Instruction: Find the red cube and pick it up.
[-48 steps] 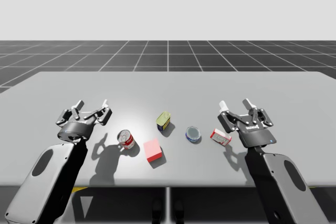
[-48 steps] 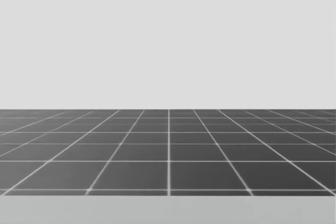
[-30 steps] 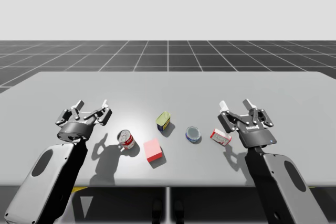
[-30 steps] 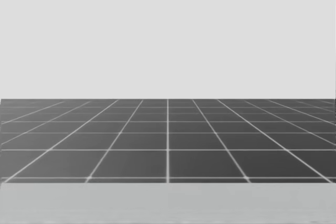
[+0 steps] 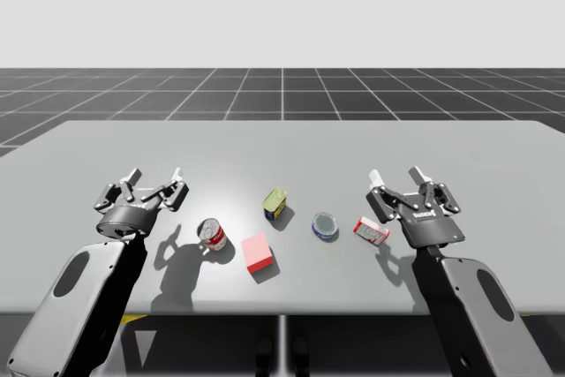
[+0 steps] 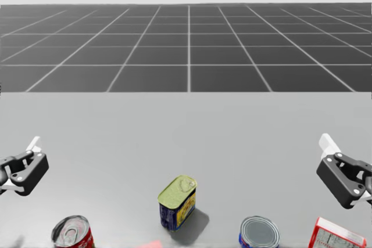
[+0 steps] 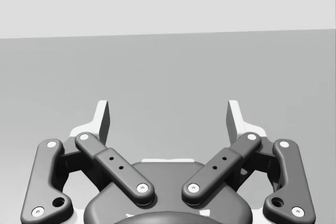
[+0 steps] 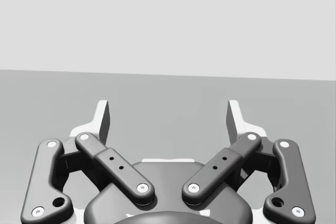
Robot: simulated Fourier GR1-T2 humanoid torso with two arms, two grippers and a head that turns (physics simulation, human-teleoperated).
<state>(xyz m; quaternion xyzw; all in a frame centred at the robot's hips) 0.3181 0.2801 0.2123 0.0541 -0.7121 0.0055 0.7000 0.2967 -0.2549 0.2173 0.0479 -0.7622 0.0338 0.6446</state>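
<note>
Resting on the grey table [image 5: 291,143], the red cube [image 5: 258,252] lies to the right of my left gripper [image 5: 155,176] and nearer to my body than its fingertips, well apart from it. A red-labelled can [image 5: 212,235] sits between that gripper and the cube, just beside the cube.

My left gripper's fingers are spread wide with nothing between them. In the left wrist view, grey table surface stretches ahead of them. My right gripper [image 5: 395,174] is likewise spread apart and holds nothing.

A red-and-white box [image 5: 372,229] lies near the right gripper, on its inner side and closer to my body than its fingertips. A low round blue can [image 5: 325,225] sits just beyond the box, further to that gripper's left.

A blue tin with a yellow-green top [image 5: 275,202] stands roughly midway between the two grippers, on the far side of the cube. The cube is somewhat nearer my left gripper than my right, and the blue can and the box lie between it and the right gripper.
</note>
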